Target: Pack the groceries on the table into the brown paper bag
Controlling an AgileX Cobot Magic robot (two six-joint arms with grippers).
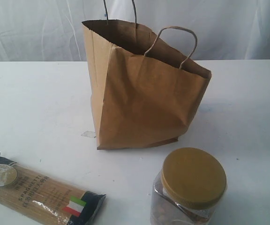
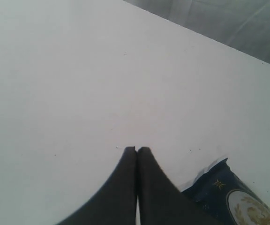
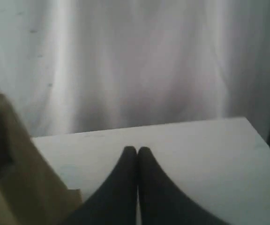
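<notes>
The brown paper bag [image 1: 142, 93] stands open and upright at the middle of the white table [image 1: 32, 103], its cord handles raised. A spaghetti pack [image 1: 39, 192] with an Italian flag lies at the front left. A clear jar with a mustard lid [image 1: 190, 187] stands at the front right. Neither gripper shows in the exterior view. In the left wrist view my left gripper [image 2: 137, 149] is shut and empty above bare table, with the spaghetti pack's dark end [image 2: 231, 194] beside it. My right gripper [image 3: 136, 149] is shut and empty, with the bag's side [image 3: 18, 183] close by.
A white curtain [image 1: 41, 28] hangs behind the table's far edge. A small scrap of tape [image 1: 88, 134] lies by the bag's left foot. Open tabletop lies to the left and right of the bag.
</notes>
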